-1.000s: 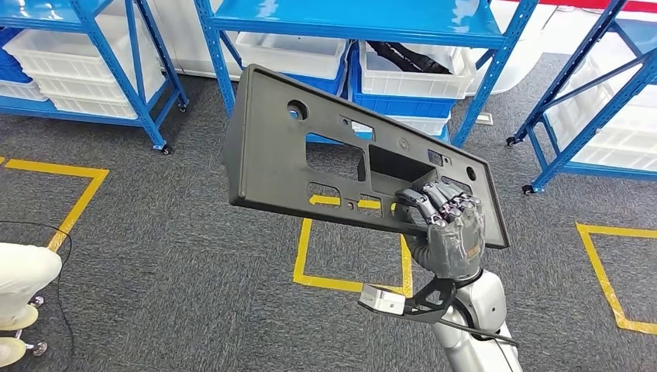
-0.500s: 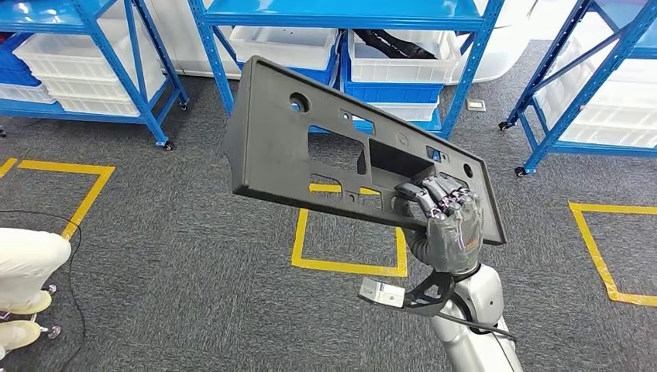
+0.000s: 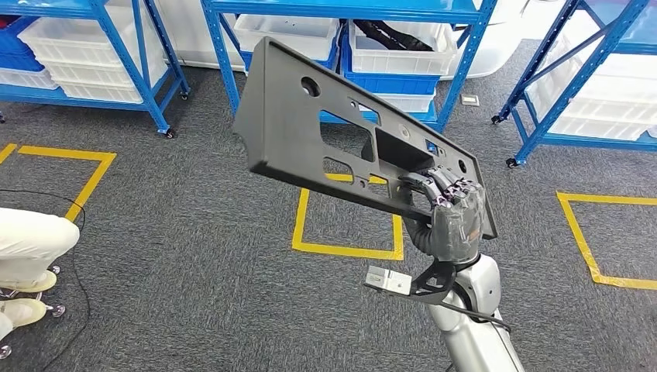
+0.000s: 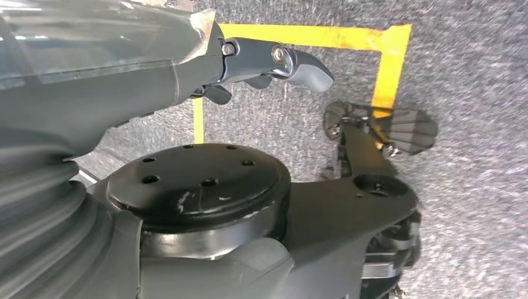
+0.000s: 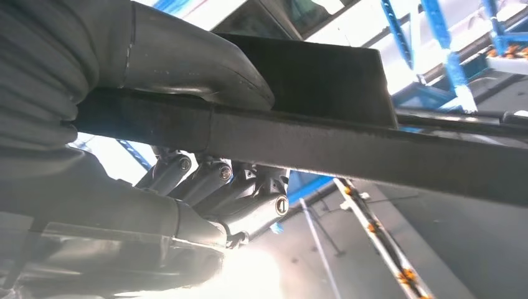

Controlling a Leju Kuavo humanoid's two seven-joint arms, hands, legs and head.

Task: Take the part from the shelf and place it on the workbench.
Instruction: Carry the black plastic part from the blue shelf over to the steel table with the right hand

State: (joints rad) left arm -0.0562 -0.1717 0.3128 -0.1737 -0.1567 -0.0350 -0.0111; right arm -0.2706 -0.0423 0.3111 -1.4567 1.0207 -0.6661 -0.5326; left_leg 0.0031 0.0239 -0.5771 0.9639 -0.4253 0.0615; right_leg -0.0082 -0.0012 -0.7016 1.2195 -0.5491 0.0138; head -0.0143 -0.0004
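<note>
Head view: the right hand is clamped on the lower right end of the part, a long dark plastic panel with cut-outs. The panel is carried in the air above the grey carpet floor, well clear of the blue shelf behind it. Compared with a second ago the whole scene has slid: the shelf and its white bins sit higher and further off, and the yellow floor square has shifted, so the camera is moving and the robot is walking or turning. The panel is tilted more steeply, its left end raised, while the grip point looks the same. At the left edge a person's white-clad legs are now higher in the picture. I judge the pick-up finished and the carry under way; no table is in sight yet.

Left wrist view: the left hand hangs over the carpet and a yellow floor line, with nothing in it. Its fingers look open and nearly straight.

Right wrist view: the thumb lies across one face of the panel's edge and the dark fingers wrap the other, so the hold looks firm.
</note>
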